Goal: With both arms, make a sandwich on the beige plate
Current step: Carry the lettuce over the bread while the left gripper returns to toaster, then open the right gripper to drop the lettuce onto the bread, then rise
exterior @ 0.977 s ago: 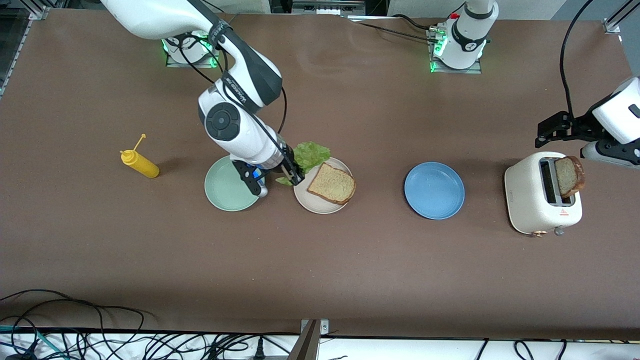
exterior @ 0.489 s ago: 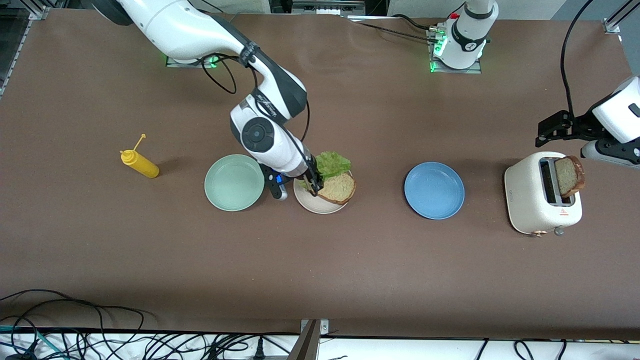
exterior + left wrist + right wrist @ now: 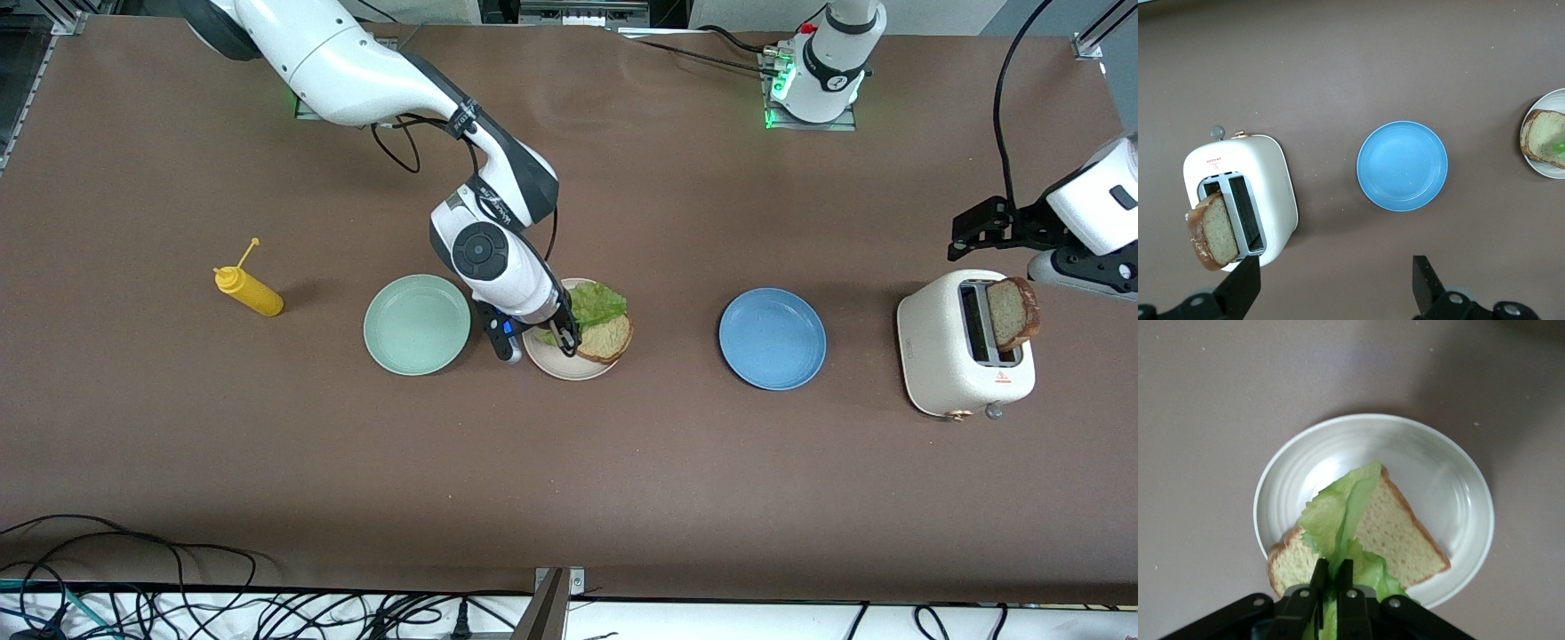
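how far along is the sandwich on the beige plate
Done: one bread slice lies on the beige plate. In hand: the right gripper, shut on the lettuce leaf, holds it over that slice. Left: the second slice sits in the toaster; the open left gripper hovers above.

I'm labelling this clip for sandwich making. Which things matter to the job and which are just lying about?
In the job:
beige plate
bread slice on it
lettuce leaf, in right gripper
second slice in toaster
left gripper, open

Lying about:
mint-green plate
blue plate
mustard bottle
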Robot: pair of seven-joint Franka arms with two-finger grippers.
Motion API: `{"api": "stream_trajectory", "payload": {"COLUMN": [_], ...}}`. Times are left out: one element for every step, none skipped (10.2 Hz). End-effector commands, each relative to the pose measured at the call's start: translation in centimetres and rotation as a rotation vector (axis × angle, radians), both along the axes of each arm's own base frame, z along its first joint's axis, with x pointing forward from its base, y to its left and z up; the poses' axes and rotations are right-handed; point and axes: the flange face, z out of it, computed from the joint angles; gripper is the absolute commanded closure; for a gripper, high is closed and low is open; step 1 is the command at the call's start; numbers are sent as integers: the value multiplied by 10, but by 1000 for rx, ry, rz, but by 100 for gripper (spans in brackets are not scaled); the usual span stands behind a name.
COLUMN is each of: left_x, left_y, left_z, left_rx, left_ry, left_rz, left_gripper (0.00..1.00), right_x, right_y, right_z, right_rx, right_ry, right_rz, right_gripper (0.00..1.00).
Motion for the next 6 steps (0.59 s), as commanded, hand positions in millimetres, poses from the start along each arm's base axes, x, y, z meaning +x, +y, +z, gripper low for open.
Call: {"api": "stream_trajectory", "payload": {"left_x": [-4, -5, -7, -9, -9, -9], "left_y": [-3, -12, -38, -48, -52, -55], "left_z": [0, -7, -8, -8, -10, -12], "left_rx": [27, 27, 35, 48, 60, 64], "left_ry": [1, 18, 18, 18, 19, 24], "left_rz": [-31, -47, -89, -99, -103, -105], "left_gripper": [0, 0, 0, 0, 0, 0], "right_x": [10, 11, 10, 10, 11, 11], "right_y": [4, 4, 4, 4, 4, 5], "right_z": [-17, -23, -28, -28, -27, -27], "right_rx": [20, 27, 27, 27, 32, 33], "right_ry": [-53, -59, -52, -47, -46, -45], "right_rz": [-24, -31, -33, -45, -62, -63], "right_gripper": [100, 100, 100, 100, 100, 100]}}
